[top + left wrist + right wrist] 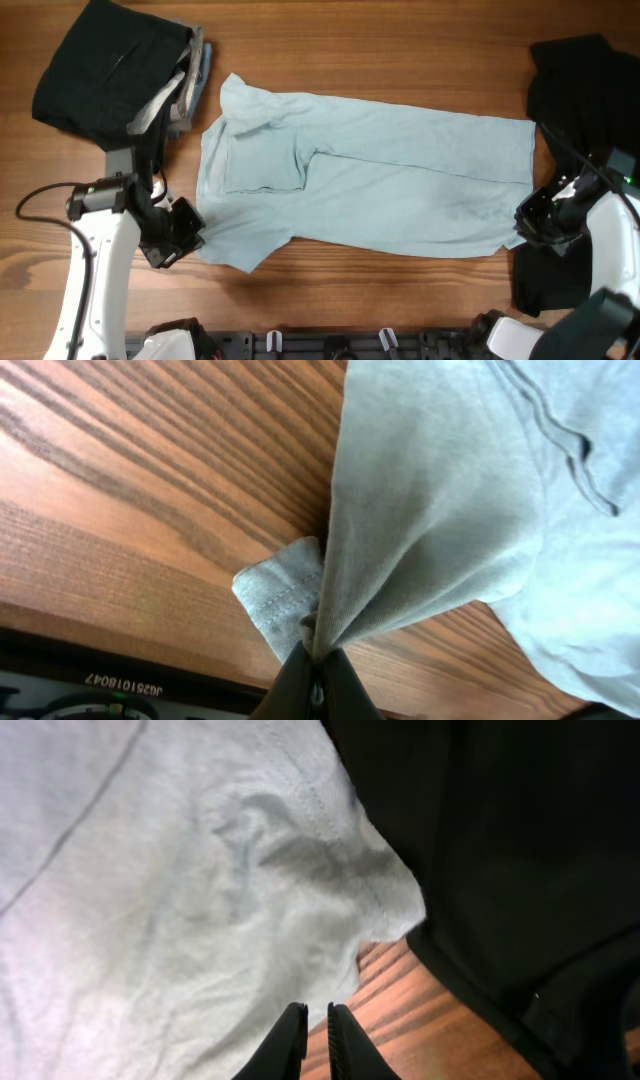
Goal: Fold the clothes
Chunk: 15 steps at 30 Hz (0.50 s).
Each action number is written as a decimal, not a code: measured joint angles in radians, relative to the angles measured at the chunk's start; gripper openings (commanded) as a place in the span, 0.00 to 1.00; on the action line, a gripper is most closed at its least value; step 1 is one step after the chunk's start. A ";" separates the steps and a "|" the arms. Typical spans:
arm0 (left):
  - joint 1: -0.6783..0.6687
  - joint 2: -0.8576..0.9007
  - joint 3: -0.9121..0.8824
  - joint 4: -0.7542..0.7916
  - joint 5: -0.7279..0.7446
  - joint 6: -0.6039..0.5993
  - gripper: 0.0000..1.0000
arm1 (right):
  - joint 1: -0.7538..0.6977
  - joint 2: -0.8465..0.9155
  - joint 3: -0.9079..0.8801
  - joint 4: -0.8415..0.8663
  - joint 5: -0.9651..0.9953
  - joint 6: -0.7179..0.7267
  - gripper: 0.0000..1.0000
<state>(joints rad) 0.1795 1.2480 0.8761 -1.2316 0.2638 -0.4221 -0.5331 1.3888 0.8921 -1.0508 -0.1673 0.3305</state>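
Pinching a shirt (380,180) corner, the left gripper (315,658) sits low over the worktop (400,268). The right gripper (312,1015), nearly closed, hovers at its edge.

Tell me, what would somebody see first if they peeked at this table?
A big light blue shirt lies spread flat across the middle of the wooden table. The left gripper pinches the shirt corner nearest it, bunching the cloth. Dark clothes sit at both ends: a folded pile in the far left corner and a black garment along the right edge.
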 measured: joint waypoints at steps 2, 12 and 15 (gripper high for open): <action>0.004 -0.026 0.000 -0.014 0.007 0.000 0.04 | 0.000 -0.038 0.000 -0.014 -0.001 -0.004 0.04; 0.004 -0.039 0.004 0.019 0.023 0.000 0.04 | 0.000 -0.034 -0.088 0.030 -0.056 0.001 0.73; 0.004 -0.039 0.005 0.023 0.023 0.000 0.04 | 0.000 0.032 -0.158 0.107 -0.061 0.033 0.81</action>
<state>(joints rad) 0.1837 1.2087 0.8806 -1.2091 0.2863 -0.4221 -0.5331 1.4204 0.7345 -0.9440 -0.2287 0.3637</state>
